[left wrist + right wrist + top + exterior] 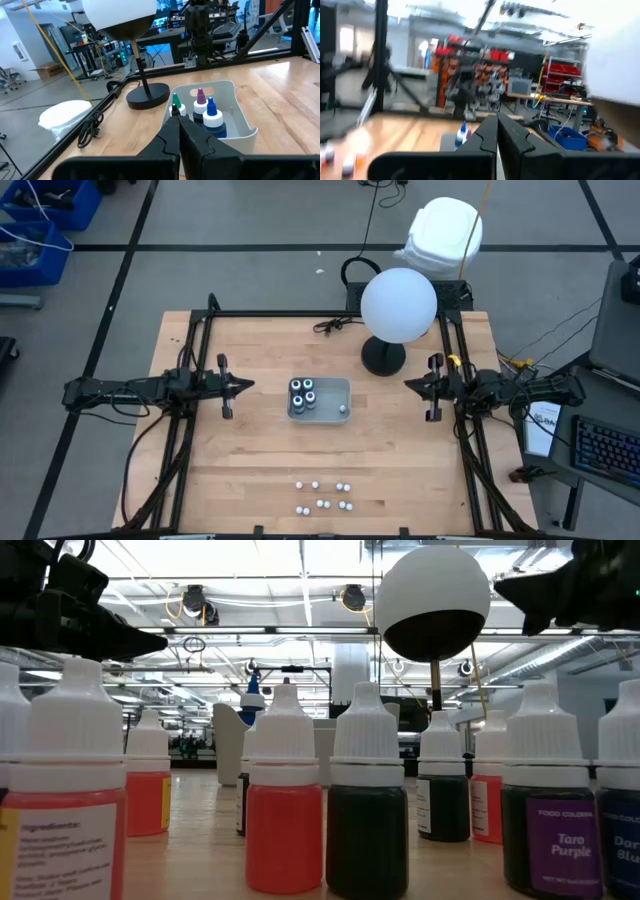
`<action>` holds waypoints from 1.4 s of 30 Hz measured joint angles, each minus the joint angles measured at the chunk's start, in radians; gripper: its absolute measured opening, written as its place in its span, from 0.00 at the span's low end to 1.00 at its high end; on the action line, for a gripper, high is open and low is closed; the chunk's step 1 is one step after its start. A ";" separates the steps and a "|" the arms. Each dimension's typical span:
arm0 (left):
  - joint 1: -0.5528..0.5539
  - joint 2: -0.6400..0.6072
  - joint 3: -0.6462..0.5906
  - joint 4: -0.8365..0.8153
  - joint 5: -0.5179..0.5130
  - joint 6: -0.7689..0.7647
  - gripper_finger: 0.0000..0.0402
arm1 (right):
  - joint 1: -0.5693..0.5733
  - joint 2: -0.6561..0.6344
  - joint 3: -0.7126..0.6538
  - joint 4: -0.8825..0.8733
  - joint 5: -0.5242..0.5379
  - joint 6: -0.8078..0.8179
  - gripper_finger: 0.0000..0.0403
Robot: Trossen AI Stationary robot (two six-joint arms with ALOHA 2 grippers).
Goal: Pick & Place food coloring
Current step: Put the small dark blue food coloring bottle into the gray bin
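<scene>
Several tiny white-capped dropper bottles (322, 496) stand upright in a loose cluster near the table's near edge. Up close in the low view, these dropper bottles (285, 810) are red, dark green and purple. Several dark bottles with pale collars (303, 393) stand in the left end of a grey tray (345, 385) at the table's middle; in the left wrist view the dark bottles (207, 112) show green, purple and blue tips. My left gripper (250, 386) hovers shut to the tray's left. My right gripper (408, 385) hovers shut to its right. Neither touches anything.
A lamp with a white globe (398, 305) stands on a black round base (383, 358) just beyond the tray's right end. A black cable (335, 325) lies at the far edge. Black frame rails (190, 410) run along both sides. Bare wood lies between tray and dropper bottles.
</scene>
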 joint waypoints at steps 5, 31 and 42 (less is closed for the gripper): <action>0.000 0.000 0.000 0.018 0.000 0.000 0.04 | 0.027 0.070 0.058 -0.034 -0.007 0.041 0.00; 0.000 0.000 0.001 0.049 -0.014 0.002 0.10 | 0.340 1.324 1.081 -0.625 0.071 0.190 0.00; 0.000 0.000 0.001 0.045 -0.016 -0.049 0.10 | 0.490 1.593 1.391 -0.918 0.129 0.280 0.00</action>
